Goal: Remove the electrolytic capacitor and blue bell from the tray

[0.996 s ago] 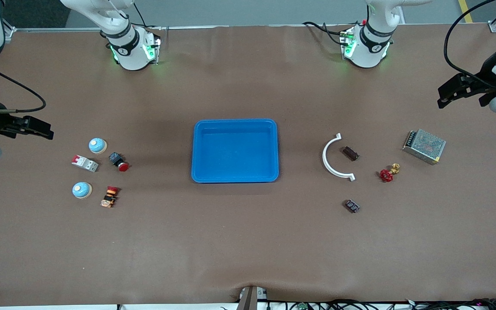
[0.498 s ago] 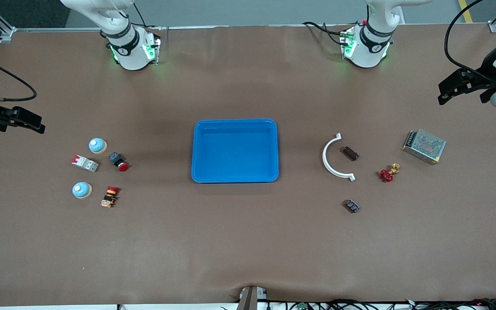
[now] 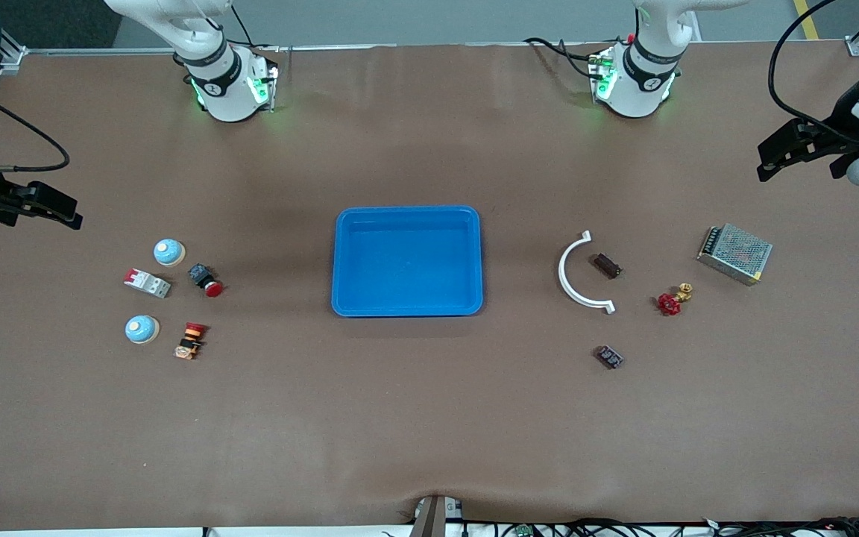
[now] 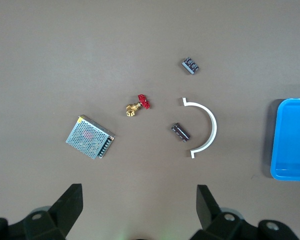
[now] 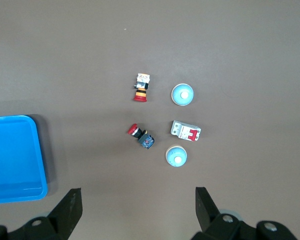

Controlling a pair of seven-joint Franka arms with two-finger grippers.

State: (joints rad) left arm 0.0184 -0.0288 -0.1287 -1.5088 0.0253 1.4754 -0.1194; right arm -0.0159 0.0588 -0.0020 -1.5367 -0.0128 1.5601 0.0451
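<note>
We find both jaws wide and empty: left gripper (image 3: 772, 160) above the worktop (image 3: 429, 418) near the capacitor (image 3: 608, 265), right gripper (image 3: 64, 212) near two bells (image 3: 168, 253).

A small dark-brown cylindrical capacitor (image 3: 608, 265) lies on its side. Two pale-blue domed bells (image 3: 168, 253) (image 3: 141, 329) sit upright at its nine o'clock.

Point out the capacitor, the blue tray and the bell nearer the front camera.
capacitor (image 3: 608, 265): front view, middle of its dark body.
blue tray (image 3: 407, 212): front view, its rim.
bell nearer the front camera (image 3: 141, 329): front view, its dome.
</note>
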